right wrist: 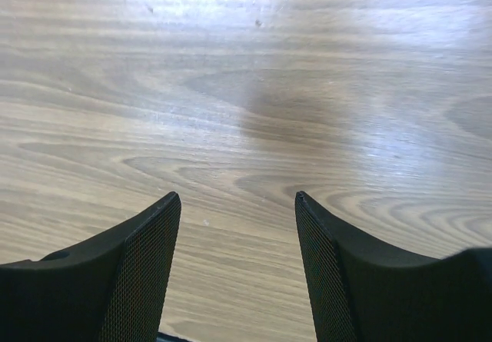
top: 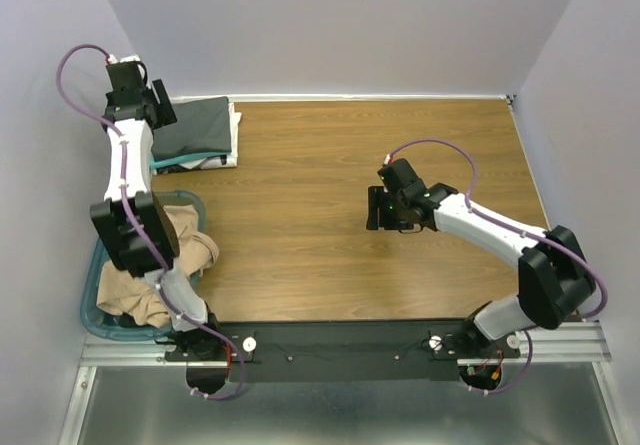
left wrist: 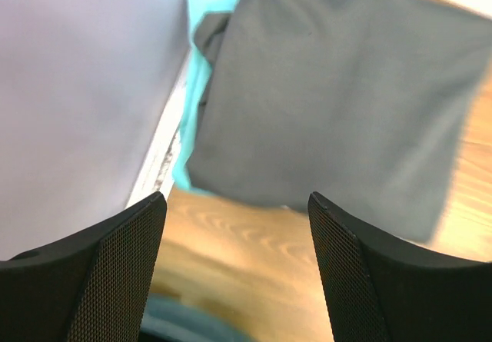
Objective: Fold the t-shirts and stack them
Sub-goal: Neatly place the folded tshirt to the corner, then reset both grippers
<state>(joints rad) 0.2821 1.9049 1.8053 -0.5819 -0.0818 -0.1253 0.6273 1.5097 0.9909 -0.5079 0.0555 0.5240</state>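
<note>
Lying in basket, tan t-shirt — seemingly bunched

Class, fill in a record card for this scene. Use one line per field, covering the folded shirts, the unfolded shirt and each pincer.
Folded so far: dark grey t-shirt on top, teal t-shirt under it, white t-shirt edge showing, at the table's far left
Left to fold: tan t-shirt, bunched in the blue-green plastic basket
Left pincer: open, empty, raised near the folded shirts
Right pincer: open, empty, over bare wood
</note>
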